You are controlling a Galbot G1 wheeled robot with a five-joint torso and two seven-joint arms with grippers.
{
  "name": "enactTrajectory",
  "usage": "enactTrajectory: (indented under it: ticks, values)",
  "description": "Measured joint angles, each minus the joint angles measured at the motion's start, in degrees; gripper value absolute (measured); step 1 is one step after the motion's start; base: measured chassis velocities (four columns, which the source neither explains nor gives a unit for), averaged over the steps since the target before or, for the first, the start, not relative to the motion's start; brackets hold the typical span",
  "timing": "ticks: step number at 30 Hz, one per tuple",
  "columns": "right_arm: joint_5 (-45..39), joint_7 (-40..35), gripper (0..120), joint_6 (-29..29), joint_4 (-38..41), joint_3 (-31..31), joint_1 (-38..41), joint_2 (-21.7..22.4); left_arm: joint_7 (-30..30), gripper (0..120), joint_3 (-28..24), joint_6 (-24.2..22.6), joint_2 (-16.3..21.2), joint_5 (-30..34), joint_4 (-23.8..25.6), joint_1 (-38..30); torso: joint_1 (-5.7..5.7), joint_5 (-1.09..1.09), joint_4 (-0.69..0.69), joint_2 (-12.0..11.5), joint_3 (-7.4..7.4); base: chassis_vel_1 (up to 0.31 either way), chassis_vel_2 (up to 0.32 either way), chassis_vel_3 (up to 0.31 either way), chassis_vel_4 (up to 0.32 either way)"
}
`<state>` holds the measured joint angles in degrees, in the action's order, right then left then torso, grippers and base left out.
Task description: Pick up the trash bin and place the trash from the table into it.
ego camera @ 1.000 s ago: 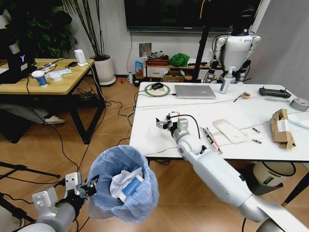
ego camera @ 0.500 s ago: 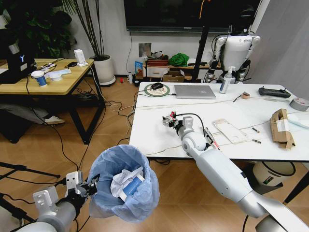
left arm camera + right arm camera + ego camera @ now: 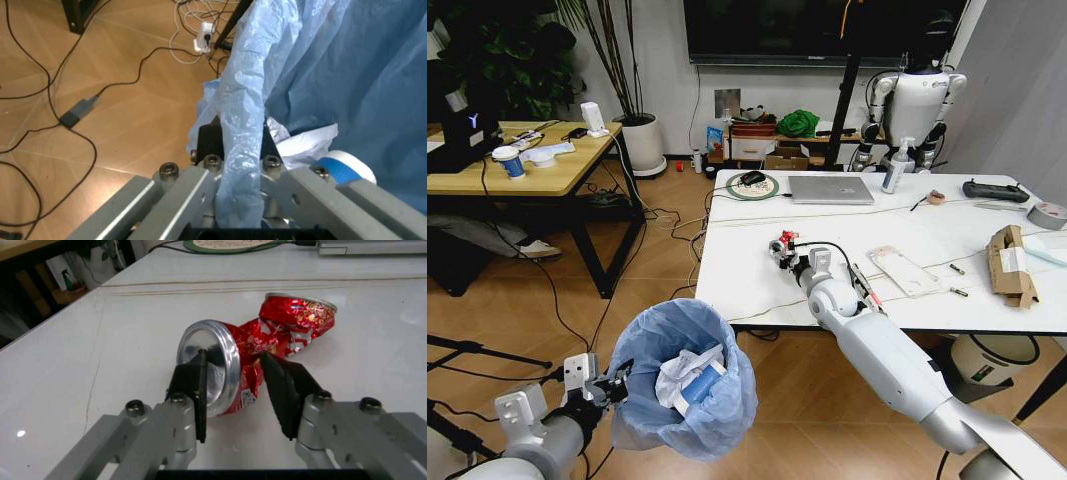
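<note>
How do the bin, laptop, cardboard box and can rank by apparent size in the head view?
1. Bin, though it is nearest the camera.
2. Laptop.
3. Cardboard box, not far behind the laptop.
4. Can, between the right gripper's fingers.

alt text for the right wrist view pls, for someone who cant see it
The right gripper has its two black fingers open around a crushed red can lying on its side on the white table, one finger at the silver can end. A laptop edge sits at the table's far side.
</note>
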<state>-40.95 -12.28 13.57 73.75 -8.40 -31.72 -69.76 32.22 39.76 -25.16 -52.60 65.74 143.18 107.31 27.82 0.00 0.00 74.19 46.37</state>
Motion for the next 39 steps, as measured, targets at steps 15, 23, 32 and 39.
enactTrajectory:
  ticks: [15, 23, 32, 39]
  values:
    - [0.0, -0.1, 1, -0.4, 1.4, 0.1, -0.7, 0.5, 0.0, 0, -0.2, 0.0, -0.2, -0.2, 0.0, 0.0, 0.00, 0.01, 0.01, 0.0, 0.00, 0.000, 0.000, 0.000, 0.000]
    - [-8.7, 4.6, 1, -3.0, 17.2, 1.3, -2.3, 10.5, 0.1, 0, -0.7, 0.1, 0.1, 0.0, 0.0, -0.7, 0.01, 0.00, -0.01, 0.0, 0.00, 0.000, 0.000, 0.000, 0.000]
    - [-15.4, 15.2, 1, -4.6, 43.4, -4.0, -6.9, 24.0, 0.2, 0, -0.7, 0.1, 0.3, 0.9, 0.1, -1.1, -0.01, 0.02, 0.01, 0.0, -0.01, 0.000, 0.000, 0.000, 0.000]
    - [-15.2, 23.7, 1, -5.2, 50.4, -7.9, -8.1, 29.1, 0.2, 0, -1.1, 0.0, 0.1, 1.0, 0.1, -2.0, -0.01, 0.00, 0.00, 0.0, -0.01, 0.000, 0.000, 0.000, 0.000]
